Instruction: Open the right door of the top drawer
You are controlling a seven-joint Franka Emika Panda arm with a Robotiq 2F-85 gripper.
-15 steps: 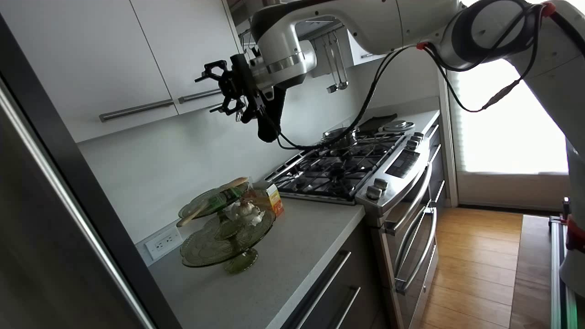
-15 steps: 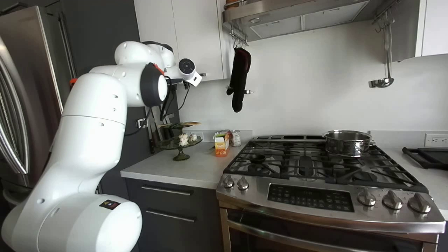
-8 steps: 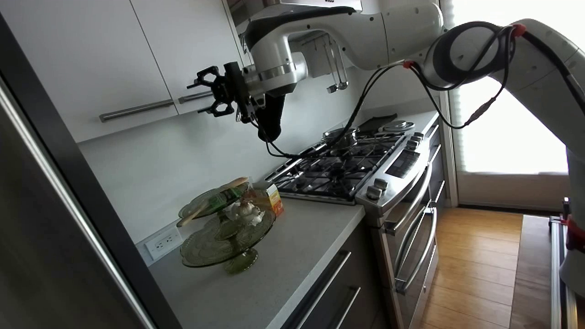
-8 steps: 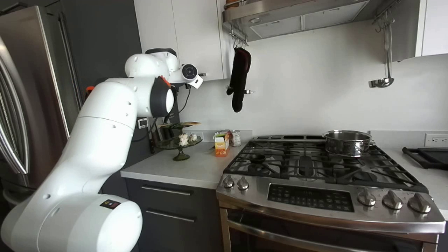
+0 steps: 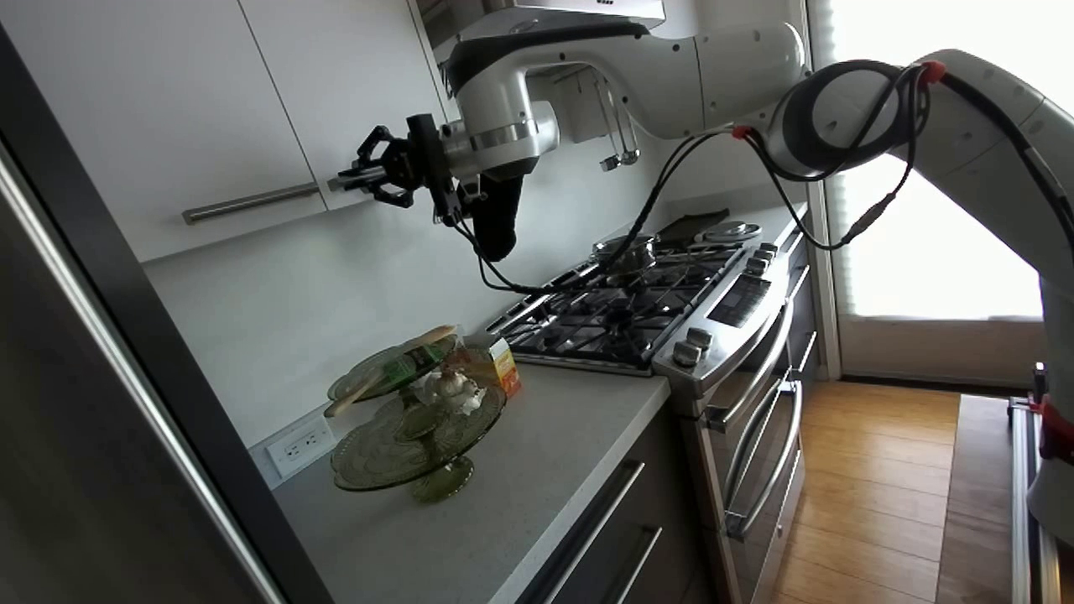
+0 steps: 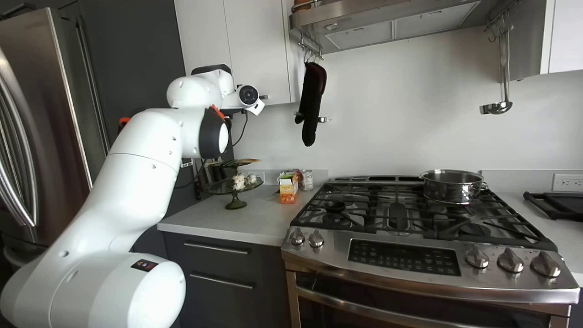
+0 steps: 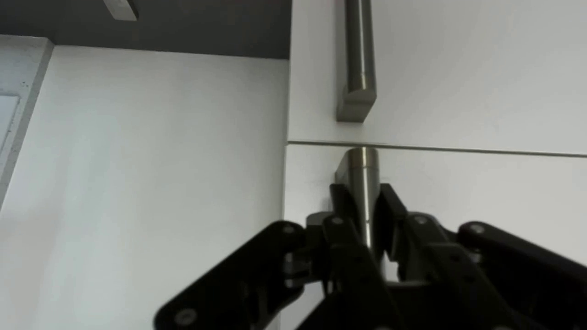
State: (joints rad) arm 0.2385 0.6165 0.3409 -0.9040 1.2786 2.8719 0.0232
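The top drawer of the task shows as a white wall cabinet with two doors. Its right door (image 5: 352, 84) sits flush with the left door (image 5: 168, 109), a thin straight seam between them. In the wrist view my gripper (image 7: 364, 195) has its black fingers on both sides of the right door's metal bar handle (image 7: 363, 160), close to the handle's seam end, pressed against it. An exterior view shows the gripper (image 5: 357, 178) level with that handle, covering most of it. In an exterior view the gripper is hidden behind the arm (image 6: 200, 91).
The left door's handle (image 7: 360, 55) lies just across the seam. Below, green glass stands (image 6: 235, 200) and an orange box (image 6: 288, 193) are on the counter (image 6: 218, 223). A dark mitt (image 6: 314, 100) hangs beside the cabinet, near the range hood (image 6: 373, 13).
The arm has moved in toward the cabinet, its elbow sinking lower. The spread fingers have come together around the right door's handle. The door itself has not moved.
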